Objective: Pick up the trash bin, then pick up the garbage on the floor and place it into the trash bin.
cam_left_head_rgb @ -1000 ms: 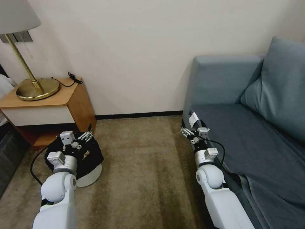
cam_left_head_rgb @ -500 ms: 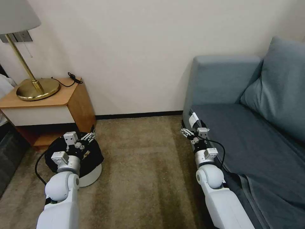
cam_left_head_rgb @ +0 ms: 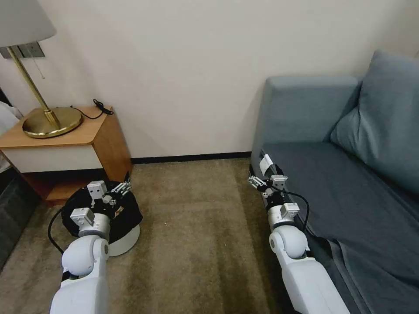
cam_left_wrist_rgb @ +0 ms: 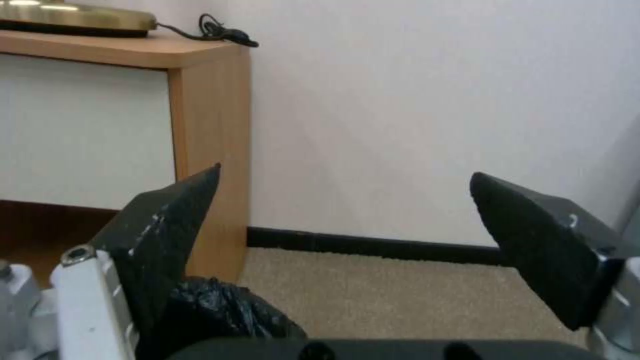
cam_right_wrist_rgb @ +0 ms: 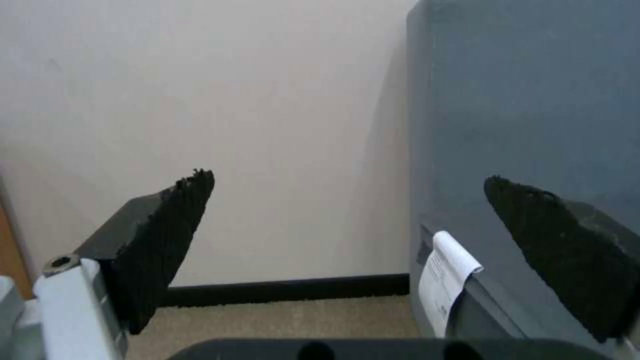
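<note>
The trash bin (cam_left_head_rgb: 127,241) is a small round white bin with a black liner (cam_left_wrist_rgb: 223,312) draped over its rim. It stands on the carpet beside the nightstand. My left gripper (cam_left_head_rgb: 123,186) hovers open just above the bin's far rim, its fingers (cam_left_wrist_rgb: 173,220) spread wide with nothing between them, and in the left wrist view the gripper (cam_left_wrist_rgb: 343,175) faces the wall. My right gripper (cam_left_head_rgb: 258,179) is open and holds nothing at the sofa's front corner, and the right wrist view has it (cam_right_wrist_rgb: 348,179) facing the wall too. The garbage is out of view.
A wooden nightstand (cam_left_head_rgb: 65,135) with a brass lamp (cam_left_head_rgb: 49,121) stands left of the bin. A blue-grey sofa (cam_left_head_rgb: 349,192) with a white tag (cam_left_head_rgb: 265,165) lines the right side. Open carpet (cam_left_head_rgb: 196,222) lies between them, ending at the wall's black baseboard (cam_left_head_rgb: 187,157).
A second ago the left arm shifted slightly right over the bin; it has been still since. The right arm has not moved.
</note>
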Available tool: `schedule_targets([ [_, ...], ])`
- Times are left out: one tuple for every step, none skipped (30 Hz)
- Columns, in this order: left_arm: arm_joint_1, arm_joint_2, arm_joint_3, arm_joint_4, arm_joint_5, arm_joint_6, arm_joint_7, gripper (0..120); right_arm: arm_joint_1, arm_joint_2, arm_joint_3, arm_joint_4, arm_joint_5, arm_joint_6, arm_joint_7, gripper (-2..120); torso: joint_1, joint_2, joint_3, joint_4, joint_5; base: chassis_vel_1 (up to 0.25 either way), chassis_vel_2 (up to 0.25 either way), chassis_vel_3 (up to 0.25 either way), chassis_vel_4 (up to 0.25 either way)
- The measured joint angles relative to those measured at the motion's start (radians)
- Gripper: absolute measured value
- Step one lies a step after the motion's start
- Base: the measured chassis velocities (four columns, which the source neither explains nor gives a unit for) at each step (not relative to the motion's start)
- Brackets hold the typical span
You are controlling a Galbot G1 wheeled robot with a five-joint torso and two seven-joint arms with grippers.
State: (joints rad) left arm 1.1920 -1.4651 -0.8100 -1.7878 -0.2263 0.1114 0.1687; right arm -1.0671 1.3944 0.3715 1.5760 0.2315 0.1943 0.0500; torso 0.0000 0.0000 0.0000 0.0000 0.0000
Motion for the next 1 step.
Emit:
schedule_targets([
  [0.000,0.000,0.000,0.000,0.000,0.000,0.000,100,0.000,0.000,0.000,0.000,0.000,0.000,0.000,100,0.000,0.000,0.000,0.0000,0.0000,0.000,0.000,0.000,0.000],
])
